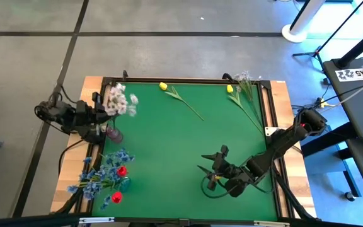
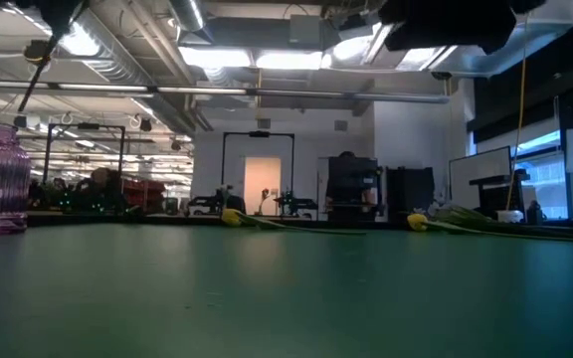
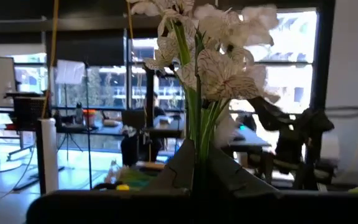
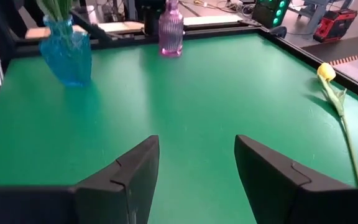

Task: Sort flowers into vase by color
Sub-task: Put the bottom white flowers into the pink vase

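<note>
My left gripper (image 1: 104, 113) is at the table's left edge, shut on a bunch of white, pale lilac blossoms (image 1: 121, 101), close to a purple ribbed vase (image 1: 114, 133) that stands on the green mat. A blue vase (image 1: 124, 184) near the front left holds blue blossoms (image 1: 103, 173) and red tulips (image 1: 121, 171). Two yellow tulips (image 1: 163, 86) (image 1: 230, 89) and another pale blossom stem (image 1: 244, 79) lie flat along the far side. My right gripper (image 1: 212, 161) hovers open over the mat's near right part, touching nothing. My left gripper (image 3: 196, 163) pinches the bunch's green stems (image 3: 197, 134) between its two fingers, a little below the blossoms (image 3: 219, 59). Several stems are held together. The blossoms stick out past the fingertips. The gripper body hides the stems' lower ends.
The mat (image 1: 169, 145) sits in a dark frame with wooden strips (image 1: 281, 107) on the left and right. In the right wrist view the blue vase (image 4: 67, 53), the purple vase (image 4: 171, 31) and one yellow tulip (image 4: 324, 71) lie ahead of my open right fingers.
</note>
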Controlling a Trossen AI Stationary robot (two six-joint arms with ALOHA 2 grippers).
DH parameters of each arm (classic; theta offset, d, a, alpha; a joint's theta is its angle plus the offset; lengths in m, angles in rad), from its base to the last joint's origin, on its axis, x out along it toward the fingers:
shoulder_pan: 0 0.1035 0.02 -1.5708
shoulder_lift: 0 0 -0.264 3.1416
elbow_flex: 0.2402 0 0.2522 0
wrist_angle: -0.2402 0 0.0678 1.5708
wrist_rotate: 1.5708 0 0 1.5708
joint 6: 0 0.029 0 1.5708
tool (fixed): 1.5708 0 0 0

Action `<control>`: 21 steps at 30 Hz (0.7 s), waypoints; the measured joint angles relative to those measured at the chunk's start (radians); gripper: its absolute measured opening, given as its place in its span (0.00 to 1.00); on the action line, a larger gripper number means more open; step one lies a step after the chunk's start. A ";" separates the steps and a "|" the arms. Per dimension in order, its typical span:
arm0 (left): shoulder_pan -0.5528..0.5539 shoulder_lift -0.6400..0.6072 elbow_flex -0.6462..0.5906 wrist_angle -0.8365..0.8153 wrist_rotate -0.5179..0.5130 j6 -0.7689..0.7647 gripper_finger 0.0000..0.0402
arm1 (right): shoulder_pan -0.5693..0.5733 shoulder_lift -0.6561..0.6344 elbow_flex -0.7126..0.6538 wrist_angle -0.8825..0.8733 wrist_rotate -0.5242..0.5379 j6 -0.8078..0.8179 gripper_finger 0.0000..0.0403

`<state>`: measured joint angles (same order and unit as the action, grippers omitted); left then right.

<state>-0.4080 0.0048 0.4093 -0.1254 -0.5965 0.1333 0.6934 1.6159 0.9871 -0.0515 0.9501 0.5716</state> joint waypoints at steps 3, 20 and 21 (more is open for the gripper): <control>0.000 0.000 -0.013 0.025 0.008 -0.008 0.02 | -0.010 0.021 0.000 0.002 -0.002 0.000 0.52; 0.000 0.000 -0.036 0.033 0.008 -0.057 0.03 | -0.053 0.025 0.000 0.004 -0.098 -0.056 0.52; 0.000 0.000 -0.036 0.036 0.013 -0.061 0.02 | -0.053 0.025 0.000 0.004 -0.098 -0.056 0.52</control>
<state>-0.4080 0.0044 0.3737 -0.0889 -0.5839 0.0725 0.6407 1.6409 0.9870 -0.0472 0.8516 0.5156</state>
